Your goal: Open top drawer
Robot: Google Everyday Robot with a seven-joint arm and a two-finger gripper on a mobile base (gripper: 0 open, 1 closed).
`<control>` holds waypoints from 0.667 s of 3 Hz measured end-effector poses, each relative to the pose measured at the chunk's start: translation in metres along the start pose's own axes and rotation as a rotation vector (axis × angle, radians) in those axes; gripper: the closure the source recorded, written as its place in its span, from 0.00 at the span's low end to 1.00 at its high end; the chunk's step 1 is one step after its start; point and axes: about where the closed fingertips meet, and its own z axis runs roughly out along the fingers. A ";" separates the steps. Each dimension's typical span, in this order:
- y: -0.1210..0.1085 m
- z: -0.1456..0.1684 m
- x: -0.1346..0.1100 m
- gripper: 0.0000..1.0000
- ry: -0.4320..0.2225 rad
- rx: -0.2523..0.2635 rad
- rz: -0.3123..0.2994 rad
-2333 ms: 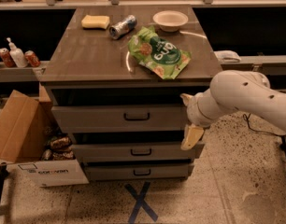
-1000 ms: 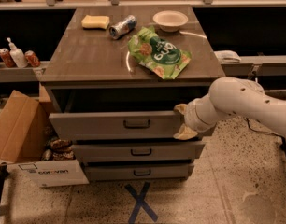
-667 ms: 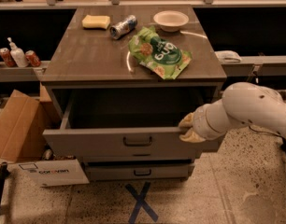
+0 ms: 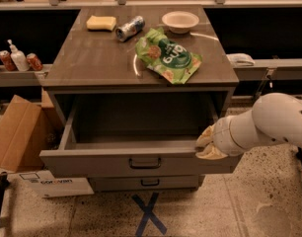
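The top drawer point(image 4: 92, 163) of the grey-brown cabinet stands pulled far out, its deep box bare inside, with a small black handle point(image 4: 145, 163) at the centre of its front. My gripper point(image 4: 206, 143) is at the right end of the drawer front, its yellowish fingertips point(image 4: 210, 152) at the upper right corner of the front. The white arm point(image 4: 274, 125) reaches in from the right. A lower drawer point(image 4: 146, 182) stays closed beneath it.
On the cabinet top point(image 4: 92, 58) lie a green snack bag point(image 4: 168, 56), a can on its side point(image 4: 130, 27), a yellow sponge point(image 4: 101, 22) and a white bowl point(image 4: 180, 20). A cardboard box point(image 4: 18, 132) stands at left. Blue tape cross point(image 4: 148, 214) marks the floor.
The top drawer went from shut to pulled far out toward the camera. My gripper moved with its right end, level toward the camera.
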 end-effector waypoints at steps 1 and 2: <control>0.000 0.001 -0.001 0.68 0.000 -0.002 -0.002; 0.001 0.001 -0.002 0.45 -0.001 -0.003 -0.004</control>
